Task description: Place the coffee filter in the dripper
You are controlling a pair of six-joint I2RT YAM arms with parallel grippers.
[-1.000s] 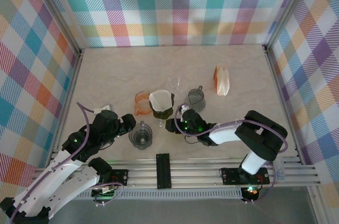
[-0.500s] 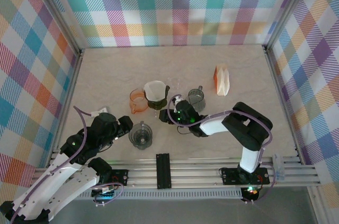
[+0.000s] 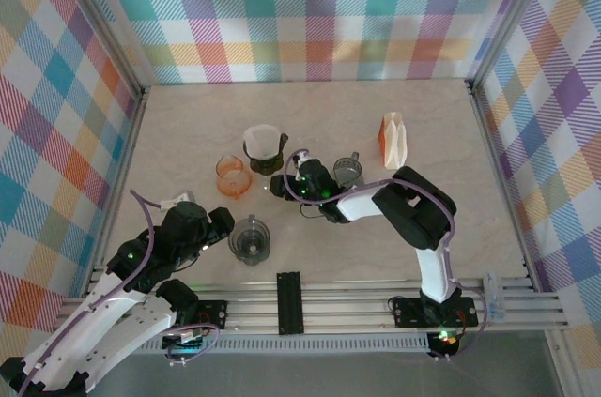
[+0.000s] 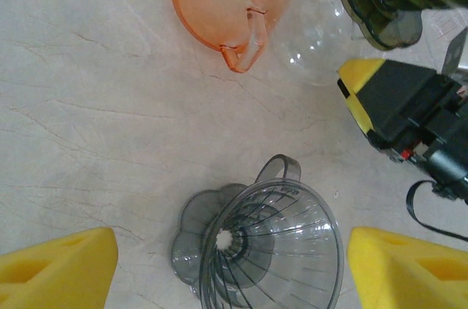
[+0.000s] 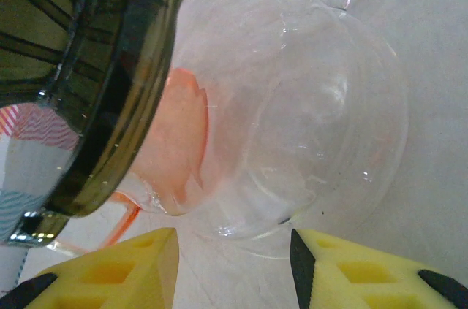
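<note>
Filter (image 3: 263, 142) in dark dripper (image 3: 268, 160), beyond the grey dripper (image 3: 250, 239).
My left jaws gape short of it; right jaws, I cannot tell.

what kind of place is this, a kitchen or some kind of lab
Most likely a robot test cell, not a kitchen: plaid cloth walls enclose a marble-look table, the left arm and right arm are bolted to a rail at its near edge, and a grey dripper stands among other coffee props.

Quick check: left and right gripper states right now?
Left gripper: open, empty; grey dripper just ahead, untouched.
Right gripper: jaws apart, clear glass vessel at its fingertips; cannot tell whether it grips it.
</note>
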